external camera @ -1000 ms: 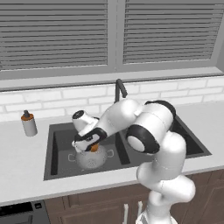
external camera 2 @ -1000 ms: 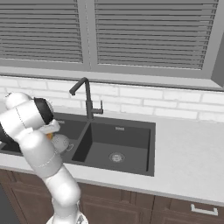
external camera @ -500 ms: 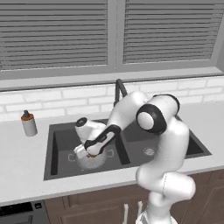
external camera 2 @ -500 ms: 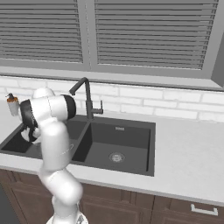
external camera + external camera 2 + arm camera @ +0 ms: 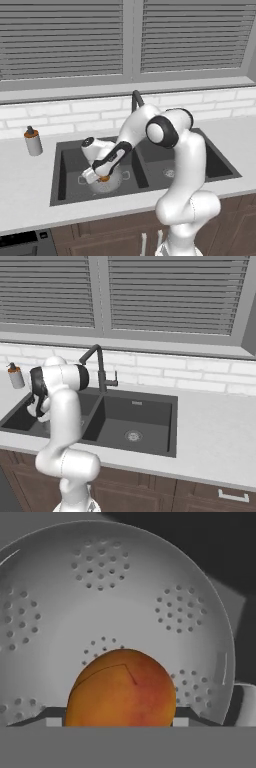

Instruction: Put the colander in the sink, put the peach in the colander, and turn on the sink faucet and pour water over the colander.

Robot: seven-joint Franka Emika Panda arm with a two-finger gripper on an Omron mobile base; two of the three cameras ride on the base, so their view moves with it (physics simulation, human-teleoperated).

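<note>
Gripper point(image 5: 103, 176) pinches the peach point(image 5: 121, 688) across its middle, low inside the colander point(image 5: 150, 602); soft, round, probably bruises under hard squeezing.

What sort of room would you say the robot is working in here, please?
A rendered kitchen, most likely: a dark double-basin sink set in a pale counter with a gooseneck faucet, wooden cabinet fronts below, and a blinded window over white brick tile. A colander holding a peach fits that too.

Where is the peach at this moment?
In the hand view the peach sits between the gripper's fingertips, low over the colander, which stands in the sink's left basin.
</note>
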